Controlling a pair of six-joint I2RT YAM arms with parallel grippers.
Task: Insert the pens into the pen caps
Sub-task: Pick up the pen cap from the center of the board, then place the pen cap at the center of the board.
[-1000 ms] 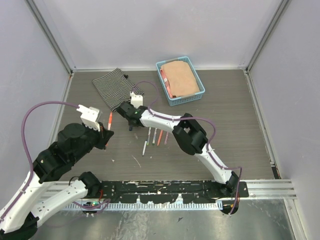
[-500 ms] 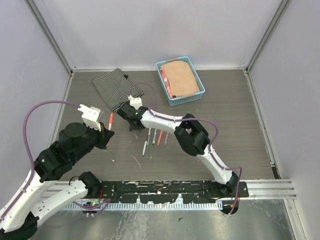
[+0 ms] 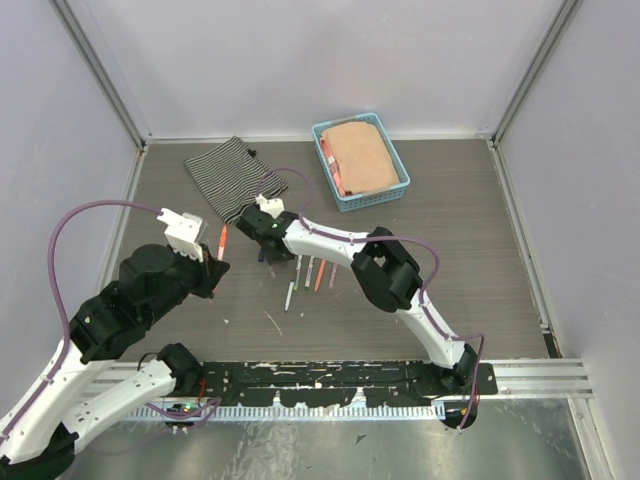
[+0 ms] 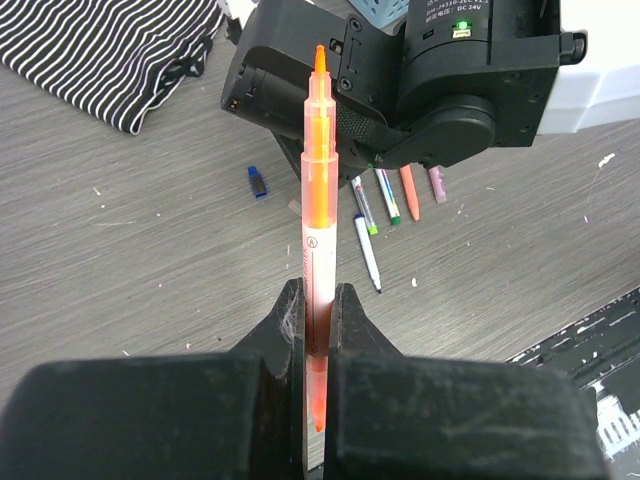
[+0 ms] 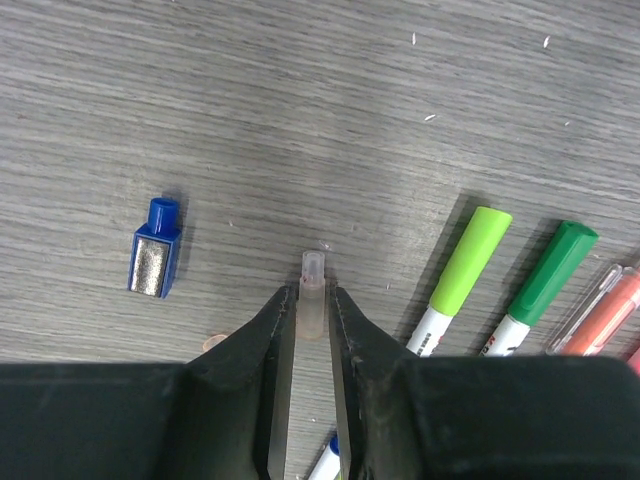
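Note:
My left gripper [image 3: 212,262] is shut on an orange pen [image 3: 221,240], held off the table with its tip pointing away, as the left wrist view [image 4: 318,190] shows. My right gripper [image 3: 265,250] is low over the table, its jaws part open around a small translucent pinkish pen cap [image 5: 314,275]. A dark blue cap [image 5: 155,250] lies just left of it. Several pens [image 3: 310,275] lie side by side to its right, among them a lime-capped one [image 5: 462,275], a green-capped one [image 5: 543,270] and an orange one [image 5: 605,305].
A striped cloth [image 3: 225,172] lies at the back left. A blue basket [image 3: 372,201] holding a tan cloth stands at the back centre. The right arm's black wrist [image 4: 420,90] is close in front of the held orange pen.
The right arm has shifted slightly, its wrist turning a little. The left arm with the orange pen has barely moved.

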